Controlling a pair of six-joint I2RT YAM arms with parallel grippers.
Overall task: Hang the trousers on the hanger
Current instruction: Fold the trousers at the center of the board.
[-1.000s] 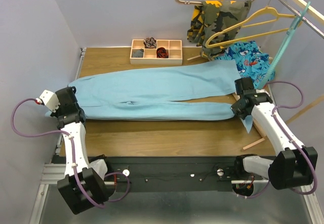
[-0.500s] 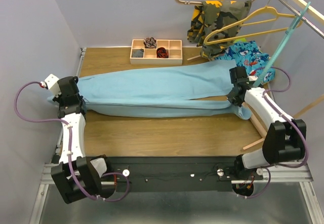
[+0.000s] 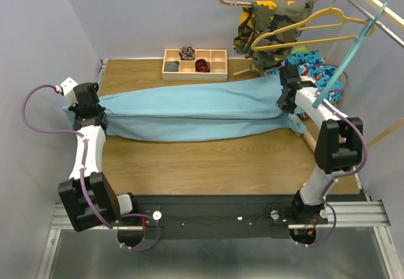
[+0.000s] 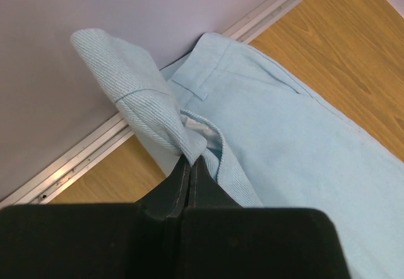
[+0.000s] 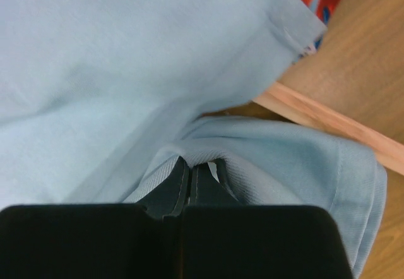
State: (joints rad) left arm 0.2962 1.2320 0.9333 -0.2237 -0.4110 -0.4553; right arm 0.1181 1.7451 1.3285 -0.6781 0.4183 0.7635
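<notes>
The trousers point(image 3: 196, 112) lie stretched left to right across the tabletop point(image 3: 208, 165), with the left claw point(image 4: 189, 162) clamped on the waistband and the right claw point(image 5: 190, 165) on a cuff, and the teal hanger point(image 3: 353, 48) slants just beyond the right claw, the nearer one.

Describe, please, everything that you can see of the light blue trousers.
The trousers are plain sky-blue cloth, soft and finely ribbed, with a waistband and a belt loop. They lie stretched across the wooden table, waist at the left, leg ends at the right, the legs close together side by side. The left gripper is shut on a bunched fold at the waist. The right gripper is shut on a hem, next to a wooden strip.
</notes>
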